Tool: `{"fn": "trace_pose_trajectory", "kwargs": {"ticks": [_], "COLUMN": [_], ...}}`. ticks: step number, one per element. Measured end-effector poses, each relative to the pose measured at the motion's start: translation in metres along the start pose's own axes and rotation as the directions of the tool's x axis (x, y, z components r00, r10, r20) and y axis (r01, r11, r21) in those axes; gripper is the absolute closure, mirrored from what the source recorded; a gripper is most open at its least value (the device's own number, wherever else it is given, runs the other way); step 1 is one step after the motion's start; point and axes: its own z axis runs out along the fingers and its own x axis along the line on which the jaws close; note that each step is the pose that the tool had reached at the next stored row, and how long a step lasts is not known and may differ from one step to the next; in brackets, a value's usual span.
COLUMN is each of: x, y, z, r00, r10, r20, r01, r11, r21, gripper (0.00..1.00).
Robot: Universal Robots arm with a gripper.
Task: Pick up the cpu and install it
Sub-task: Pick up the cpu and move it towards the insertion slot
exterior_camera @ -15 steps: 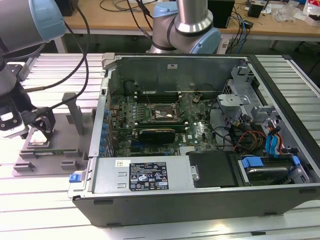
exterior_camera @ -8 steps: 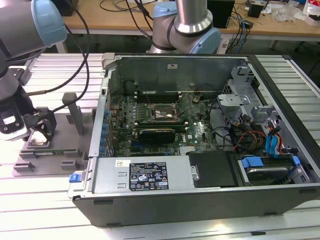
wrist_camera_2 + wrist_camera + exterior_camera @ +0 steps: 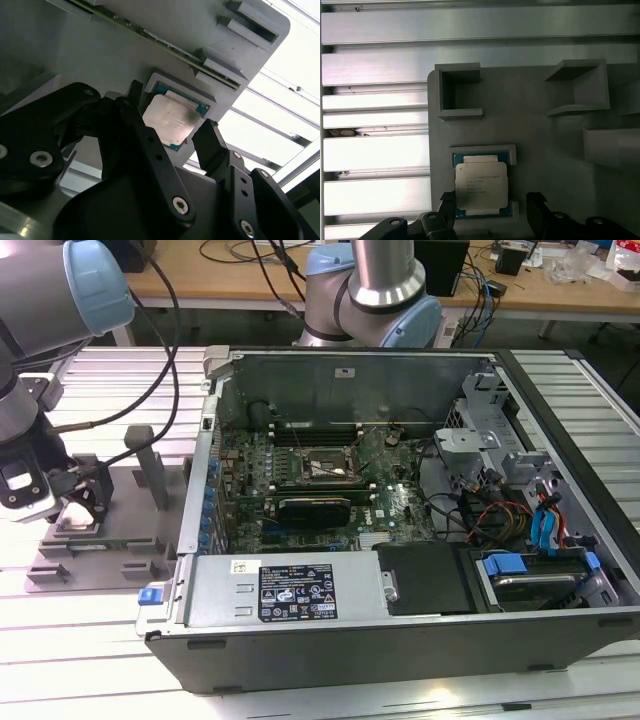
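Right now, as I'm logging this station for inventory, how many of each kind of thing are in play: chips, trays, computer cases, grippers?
Flat square silver-topped cpu, lying in the tray's recess: 1
Grey plastic tray: 1
Open metal computer case: 1
Black two-fingered gripper, open, one finger on either side of the cpu: 1
Total: 4

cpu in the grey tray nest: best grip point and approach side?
Pinch the cpu by two opposite thin edges, coming straight down from above. It lies flat in a nest of the grey tray. Raised lips guard two ends, and the other two sides look open, where the open gripper straddles it.
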Motion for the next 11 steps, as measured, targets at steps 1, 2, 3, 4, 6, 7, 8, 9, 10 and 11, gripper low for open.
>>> {"fn": "trace_pose_trajectory", "kwargs": {"ticks": [1, 2, 3, 4, 6, 7, 8, 9, 10, 11], "x": [0.0000, 0.0000, 0.0000, 0.0001, 0.0001, 0.0001, 0.0001, 0.0001, 0.0001, 0.0001], "y": [0.0000, 0.0000, 0.0000, 0.0000, 0.0000, 0.0000, 0.0000, 0.0000, 0.0000, 0.0000], "z": [0.0001, 0.0004, 0.0006, 0.0007, 0.0008, 0.0008, 0.0008, 0.0008, 0.0008, 0.0008], "r00": [1.0000, 1.0000, 1.0000, 1.0000, 1.0000, 1.0000, 1.0000, 1.0000, 1.0000, 1.0000], "r10": [0.000, 0.000, 0.000, 0.000, 0.000, 0.000, 0.000, 0.000, 0.000, 0.000], "r20": [0.0000, 0.0001, 0.0002, 0.0001, 0.0000, 0.0001, 0.0001, 0.0000, 0.0001, 0.0001], "r01": [0.000, 0.000, 0.000, 0.000, 0.000, 0.000, 0.000, 0.000, 0.000, 0.000], "r11": [1.0000, 1.0000, 1.0000, 1.0000, 1.0000, 1.0000, 1.0000, 1.0000, 1.0000, 1.0000], "r21": [0.0000, 0.0000, -0.0001, -0.0001, 0.0000, -0.0001, -0.0001, 0.0000, 0.0000, 0.0000], "gripper": [0.32, 0.32, 0.32, 0.32, 0.32, 0.32, 0.32, 0.32, 0.32, 0.32]}}
